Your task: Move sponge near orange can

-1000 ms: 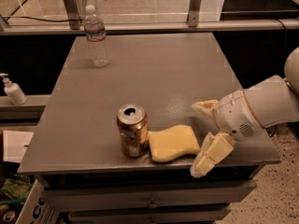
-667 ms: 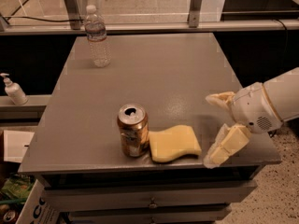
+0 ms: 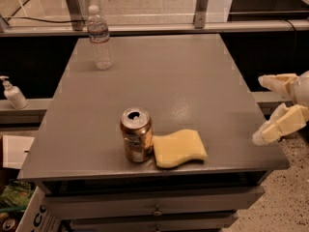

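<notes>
The pale yellow sponge [image 3: 179,148] lies flat on the grey table [image 3: 159,76] near its front edge. Its left end touches or nearly touches the orange can [image 3: 136,134], which stands upright just to its left. My gripper [image 3: 262,110] is at the right edge of the view, past the table's right edge and apart from the sponge. Its two pale yellow fingers [image 3: 280,125] are spread apart and hold nothing.
A clear plastic water bottle [image 3: 100,36] stands at the table's back left. A white pump bottle [image 3: 12,93] sits on a ledge at the left. Drawers with small knobs [image 3: 156,210] are below the tabletop. A rail and posts run behind the table.
My gripper has drawn back to the right, away from the sponge and off past the table's edge. The sponge and can have stayed where they were.
</notes>
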Motion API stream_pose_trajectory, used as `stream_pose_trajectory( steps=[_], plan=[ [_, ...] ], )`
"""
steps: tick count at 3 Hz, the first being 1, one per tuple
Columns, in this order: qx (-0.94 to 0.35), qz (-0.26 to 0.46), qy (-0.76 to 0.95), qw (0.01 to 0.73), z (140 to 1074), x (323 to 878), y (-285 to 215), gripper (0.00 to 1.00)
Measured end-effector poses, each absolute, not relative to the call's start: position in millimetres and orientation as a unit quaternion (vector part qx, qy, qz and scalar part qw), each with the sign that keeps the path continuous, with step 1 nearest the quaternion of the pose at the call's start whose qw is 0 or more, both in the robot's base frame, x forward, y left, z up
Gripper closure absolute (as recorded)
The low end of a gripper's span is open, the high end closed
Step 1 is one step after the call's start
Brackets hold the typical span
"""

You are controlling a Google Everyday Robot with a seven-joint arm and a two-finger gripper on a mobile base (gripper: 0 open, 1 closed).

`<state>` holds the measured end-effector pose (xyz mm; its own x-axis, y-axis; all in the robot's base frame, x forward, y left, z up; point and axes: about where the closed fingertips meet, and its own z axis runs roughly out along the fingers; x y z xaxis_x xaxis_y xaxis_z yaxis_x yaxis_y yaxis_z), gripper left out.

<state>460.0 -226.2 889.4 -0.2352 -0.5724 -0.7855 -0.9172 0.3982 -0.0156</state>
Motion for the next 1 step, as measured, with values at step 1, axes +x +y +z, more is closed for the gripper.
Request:
stream_pose_trajectory(
  steps=[1],
  plan=[
    [-0.497,0.229,0.748,0.376,896.7,463.8,-228.0,0.00]
  ],
)
